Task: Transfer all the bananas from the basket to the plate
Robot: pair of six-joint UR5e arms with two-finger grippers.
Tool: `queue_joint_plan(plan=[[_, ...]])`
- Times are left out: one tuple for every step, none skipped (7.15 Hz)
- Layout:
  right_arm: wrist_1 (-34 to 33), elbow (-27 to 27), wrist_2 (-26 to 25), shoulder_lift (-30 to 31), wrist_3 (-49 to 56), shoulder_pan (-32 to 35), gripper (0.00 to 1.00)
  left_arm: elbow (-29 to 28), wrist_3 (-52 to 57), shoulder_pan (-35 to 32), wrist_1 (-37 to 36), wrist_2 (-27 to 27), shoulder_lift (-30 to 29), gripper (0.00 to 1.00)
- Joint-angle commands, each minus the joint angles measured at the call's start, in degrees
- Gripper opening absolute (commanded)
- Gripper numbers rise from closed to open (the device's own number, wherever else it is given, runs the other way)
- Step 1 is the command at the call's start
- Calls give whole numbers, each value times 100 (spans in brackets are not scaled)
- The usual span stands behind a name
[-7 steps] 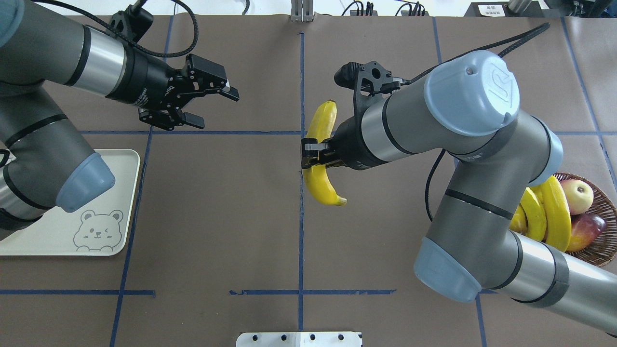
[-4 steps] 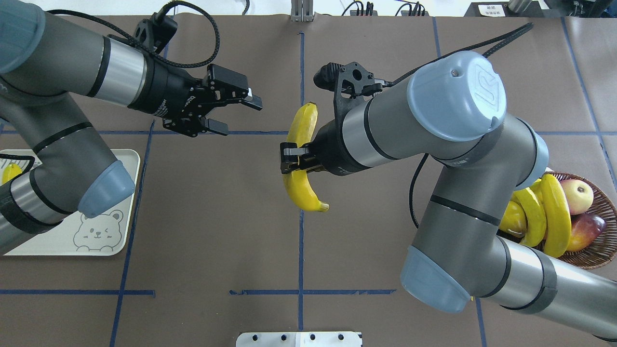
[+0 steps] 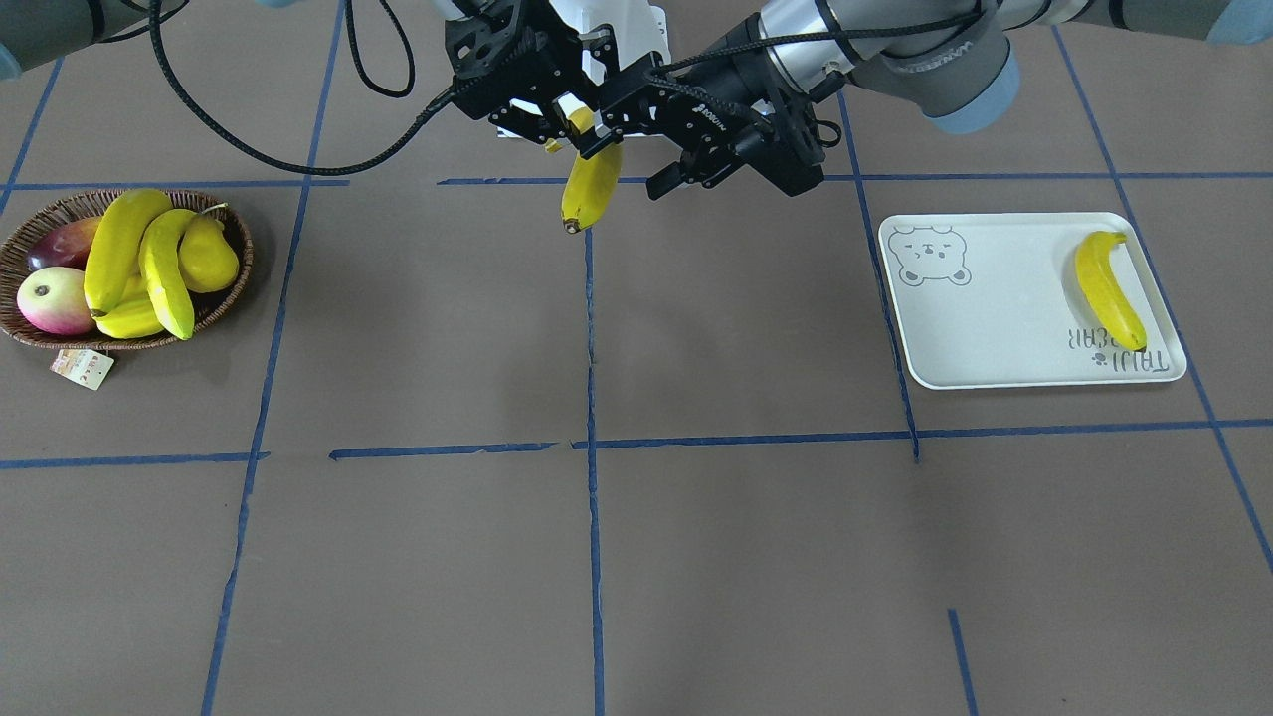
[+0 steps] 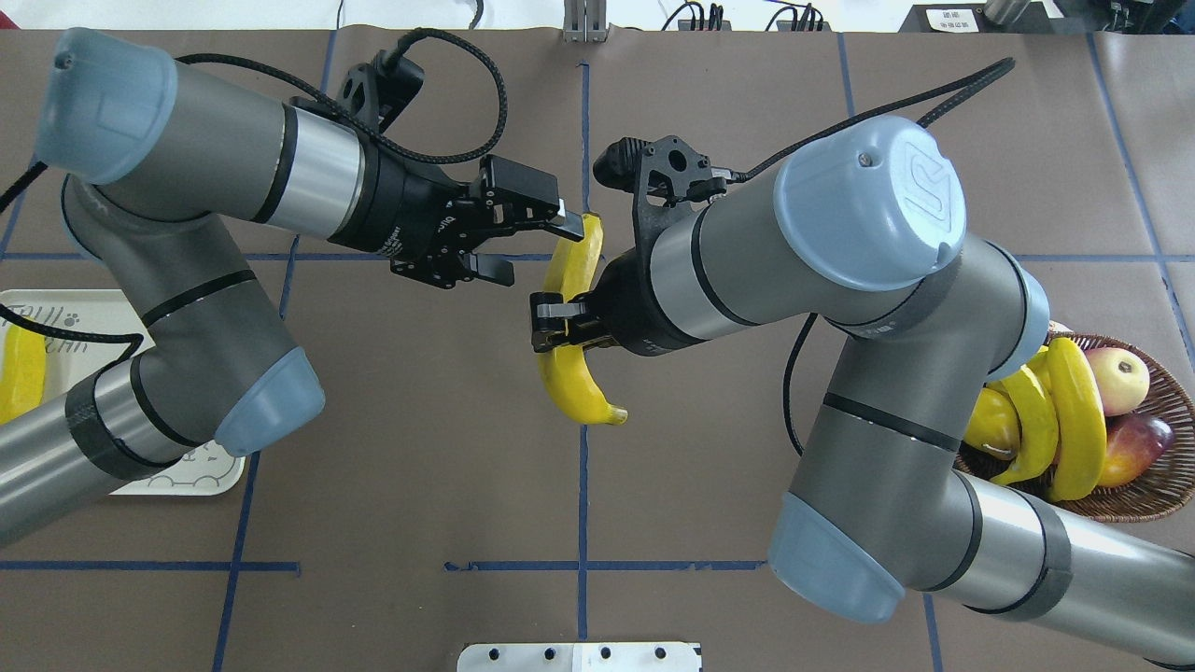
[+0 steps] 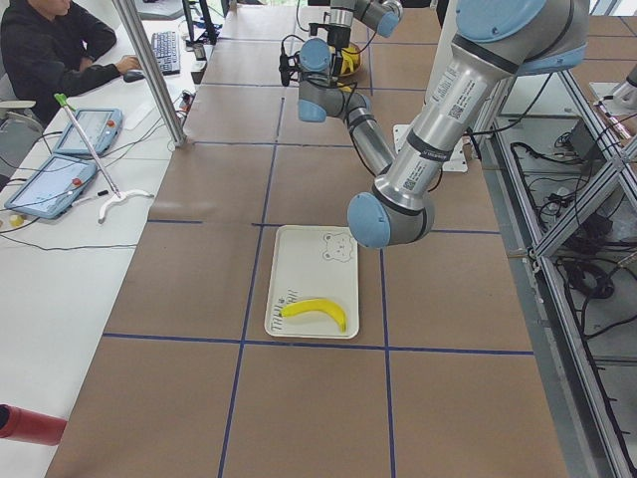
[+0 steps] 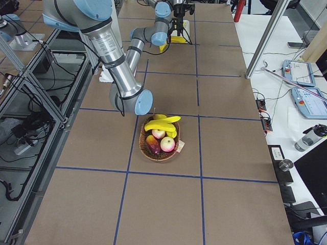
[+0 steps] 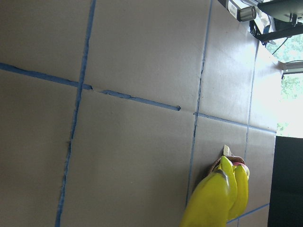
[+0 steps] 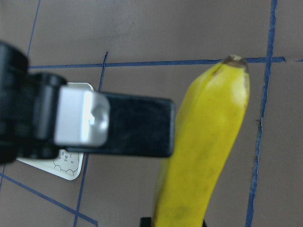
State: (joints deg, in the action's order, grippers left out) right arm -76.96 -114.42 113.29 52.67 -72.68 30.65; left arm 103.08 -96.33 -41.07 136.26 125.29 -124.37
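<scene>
Desk (image 4: 420, 448) surface, brown with blue tape lines, carries everything you are tracking. The 2 arms meet above its middle: the right arm (image 4: 859, 243) comes in from the basket side and the left arm (image 4: 187, 159) from the plate side.

The plate (image 3: 995, 328) lies flat near the robot's left end of the desk. A lone banana (image 3: 1107, 288) lies on it along the edge far from the bear face. The basket (image 3: 237, 273) sits well apart, at the robot's right end, with a paper tag (image 3: 82, 367) at its rim. It holds the other bananas (image 3: 114, 244) heaped with red-and-cream fruit (image 3: 50, 298).

Look at the centre line. The right hand (image 4: 551, 322) is clenched around the middle of the held banana (image 4: 569, 383), which hangs clear of the desk with both ends free. The left hand (image 4: 534, 250) is released, its jaws spread. 1 fingertip (image 4: 568, 224) is at the banana's upper end, and the other is just beside the fruit without gripping it.
</scene>
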Motion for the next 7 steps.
queue_joint_plan(plan=[[128,-1,9,16,0,-42,1,-207,0,186,171,-172,-78,97],[137,-10,9,16,0,-42,1,-322,0,222,260,-233,-96,95],[137,-10,9,16,0,-42,1,-323,0,248,261,-233,-96,89],[129,-10,9,24,0,-42,1,-323,0,248,269,-233,-96,62],[137,-10,9,24,0,-42,2,-315,0,240,374,-225,-79,18],[129,-10,17,33,8,-42,3,-314,26,240,418,-207,-35,0],[128,-1,17,25,0,-42,46,-314,26,240,427,-198,-26,0]])
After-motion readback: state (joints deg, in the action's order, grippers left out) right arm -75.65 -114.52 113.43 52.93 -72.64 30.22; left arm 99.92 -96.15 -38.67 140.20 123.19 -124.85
